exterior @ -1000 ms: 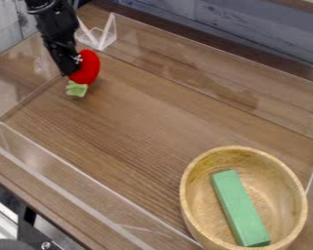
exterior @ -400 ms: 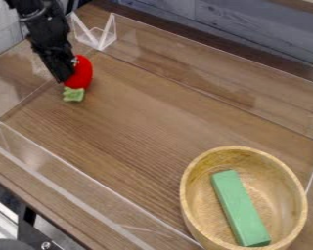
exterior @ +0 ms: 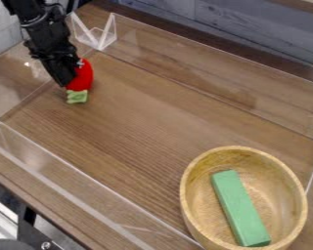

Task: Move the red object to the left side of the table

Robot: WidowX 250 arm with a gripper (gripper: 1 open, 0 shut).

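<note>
The red object [exterior: 79, 76], a small glossy strawberry toy with a light green cap at its lower end, is at the far left of the brown wood-grain table [exterior: 159, 137]. My black gripper [exterior: 63, 74] comes down on it from above and is shut on it. The green cap touches or nearly touches the tabletop. The fingertips are partly hidden against the toy.
A round light wooden bowl [exterior: 199, 190] with a green rectangular block [exterior: 238, 207] inside sits at the front right. Low clear acrylic walls [exterior: 67, 181] border the table, one close behind and to the left of the gripper.
The gripper has turned about its own axis with the red object in it, and the toy has shifted slightly. The bowl and block have not moved.
</note>
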